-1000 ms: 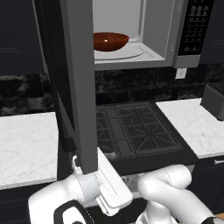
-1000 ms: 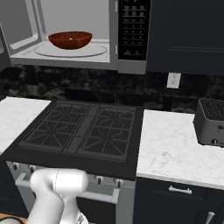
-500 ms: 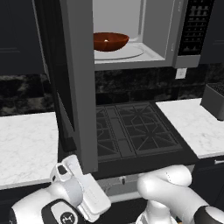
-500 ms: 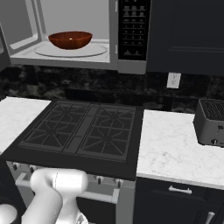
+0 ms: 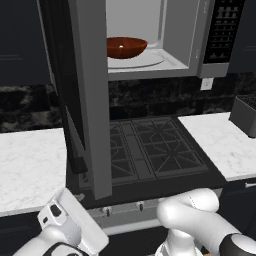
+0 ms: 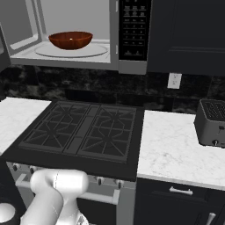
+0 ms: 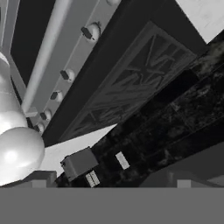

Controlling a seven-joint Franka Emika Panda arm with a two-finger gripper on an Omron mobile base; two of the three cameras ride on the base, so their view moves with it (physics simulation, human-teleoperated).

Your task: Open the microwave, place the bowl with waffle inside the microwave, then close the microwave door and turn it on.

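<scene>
A: Where is the shallow round reddish-brown glossy bowl (image 6: 70,40)?

B: Inside the large boxy grey-framed microwave (image 6: 79,35), upright on the pale round turntable plate (image 6: 72,50), mouth up. It sits near the middle of the light grey cavity, clear of the walls. Round, so no long axis to note.

A: Contents?

B: From the left base view a small white glint shows at its centre; no waffle can be made out.

A: Door?

B: The wide dark-glass microwave door in its grey frame (image 5: 80,95) stands swung out to the left, edge-on to the left camera, long axis vertical, hanging over the black gas stove with 2 grate sections (image 6: 83,132).

A: Claw?

B: The white arm's two-finger gripper (image 5: 75,227) is low at the stove front, below the door; jaws spread wide, holding nothing
</scene>
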